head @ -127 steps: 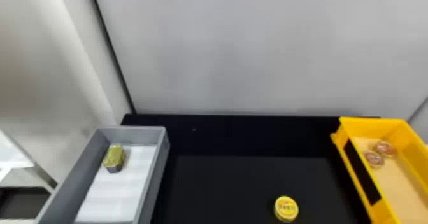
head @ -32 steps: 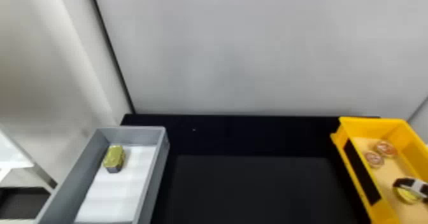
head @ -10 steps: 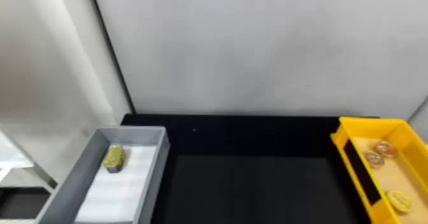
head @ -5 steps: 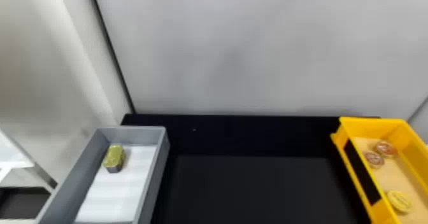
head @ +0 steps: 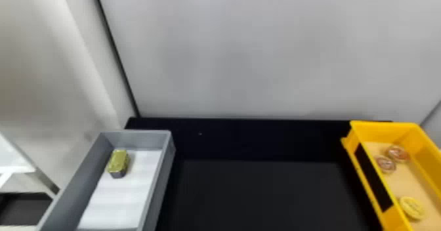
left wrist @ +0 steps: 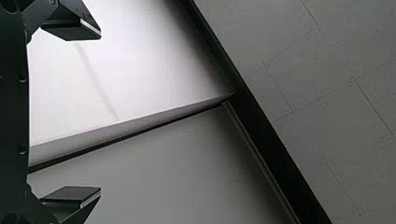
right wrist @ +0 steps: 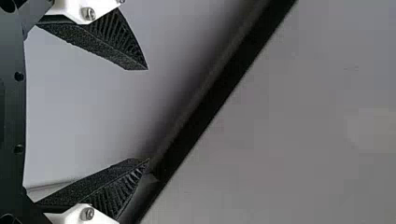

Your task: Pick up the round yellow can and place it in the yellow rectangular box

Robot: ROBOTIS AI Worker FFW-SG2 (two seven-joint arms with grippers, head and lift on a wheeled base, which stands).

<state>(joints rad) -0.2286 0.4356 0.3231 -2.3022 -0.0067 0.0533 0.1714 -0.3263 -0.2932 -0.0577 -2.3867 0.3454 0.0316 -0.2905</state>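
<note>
One round yellow can (head: 412,208), inside the yellow rectangular plastic box (head: 380,131), beside its left wall. Two round reddish cans (head: 398,153), farther back, same box. One gold-topped rectangular tin (head: 118,161), inside the grey plastic box (head: 134,137). Left pincer (left wrist: 100,113), right pincer (right wrist: 148,114): fingers wide apart on each.

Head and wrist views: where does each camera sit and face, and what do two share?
Head view: on the head, looking forward and down at the black table and yellow box.
Left wrist view: on that wrist, facing pale panels and speckled tiles, perhaps upward; left gripper, jaws apart.
Right wrist view: on that wrist, facing a pale surface; right gripper, jaws apart.
Both wrist views: a slanting dark strip, perhaps not the same.
</note>
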